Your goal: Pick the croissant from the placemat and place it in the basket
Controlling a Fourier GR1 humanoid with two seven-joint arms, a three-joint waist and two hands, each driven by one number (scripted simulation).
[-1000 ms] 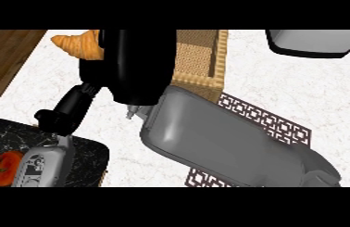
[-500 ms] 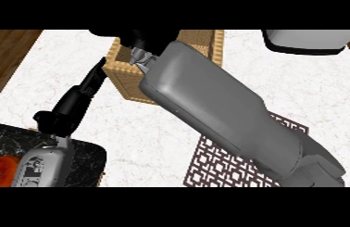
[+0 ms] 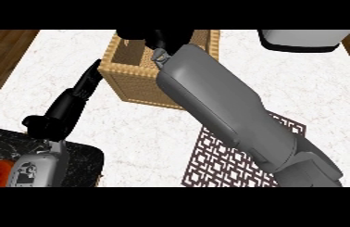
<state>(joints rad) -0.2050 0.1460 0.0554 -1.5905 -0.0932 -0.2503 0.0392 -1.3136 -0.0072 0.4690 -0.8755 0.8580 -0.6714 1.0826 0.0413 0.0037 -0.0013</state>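
Head view: we list what shows at this moment.
Right hand (image 3: 153,36): black, over the open basket (image 3: 126,75), at the end of our grey right forearm (image 3: 226,110); whether its fingers are curled or released, we cannot tell.
Croissant: not visible; hidden under that hand or already inside the basket, we cannot say which.
Placemat (image 3: 226,163): in front of the hand, beneath the forearm, no croissant on its visible part.
Left hand (image 3: 85,85): just left of the basket, fingers straight, holding nothing.
Progress: we judge pickup and carry done.
Remaining: release into the basket, if not made, then withdrawal.
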